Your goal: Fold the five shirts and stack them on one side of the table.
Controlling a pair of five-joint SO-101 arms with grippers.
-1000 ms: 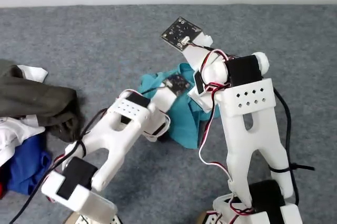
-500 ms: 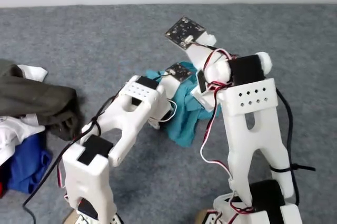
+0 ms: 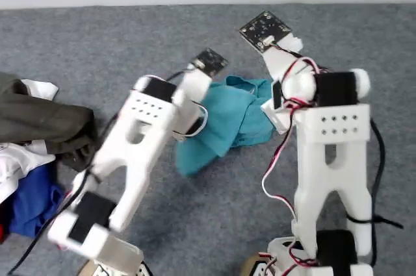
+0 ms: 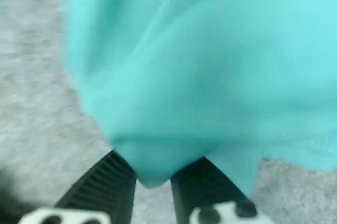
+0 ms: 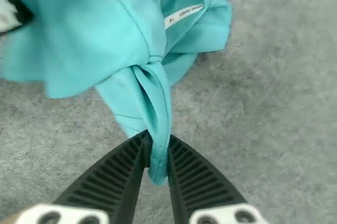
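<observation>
Holding the teal shirt [image 3: 227, 120] with 2 arms near the middle of the desk [image 3: 97, 36].
We see the left fingers [image 4: 118, 184] closed around a fat fold at the shirt's 9 o'clock side, and the right fingers [image 5: 129, 174] pinching a twisted corner at its 3 o'clock side. We judge the 2 grips are meant to spread it for folding. The other shirts [image 3: 39, 139] lie heaped at 9 o'clock.

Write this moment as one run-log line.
left gripper: shut on teal cloth shirt | right gripper: shut on same shirt | shirt: bunched, unfolded
</observation>
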